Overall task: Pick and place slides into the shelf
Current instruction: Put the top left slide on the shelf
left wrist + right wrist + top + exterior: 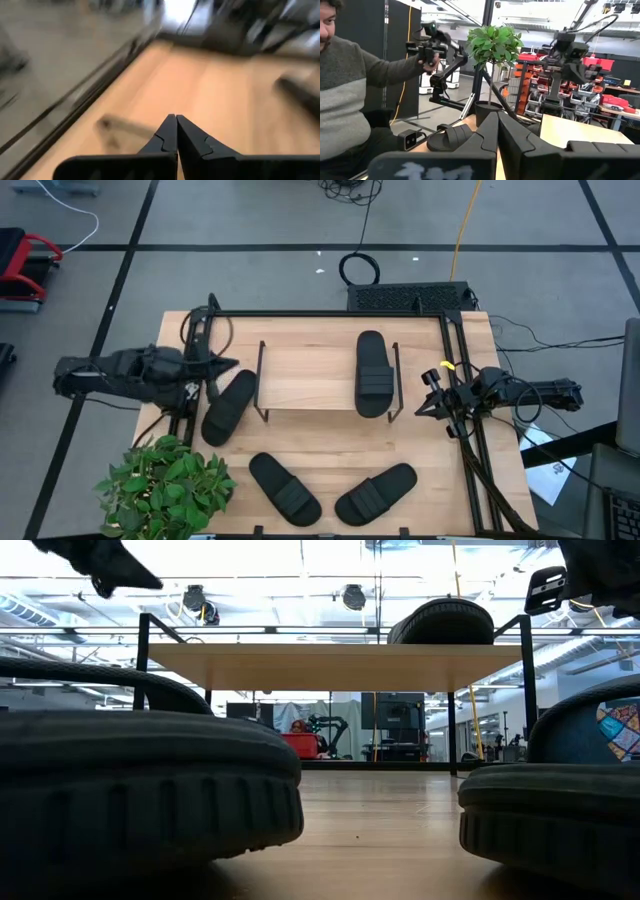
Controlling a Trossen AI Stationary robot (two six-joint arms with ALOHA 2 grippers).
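The shelf (308, 376) stands mid-table, and one black slide (373, 373) lies sole-down on its wooden top board, also in the low view (442, 622). A second slide (229, 406) lies on the table just left of the shelf. Two more slides (284, 487) (376, 492) lie near the table's near edge and fill the low view (140, 790) (560, 810). My left gripper (230, 365) (176, 122) is shut and empty, raised above the far end of the left slide. My right gripper (426, 402) (497, 120) is shut and empty, right of the shelf.
A potted plant (165, 485) stands at the table's near left corner. The black metal frame (455, 380) runs along the table's edges. A person (350, 100) sits beyond the table in the right wrist view. Bare wood lies between the shelf and the near slides.
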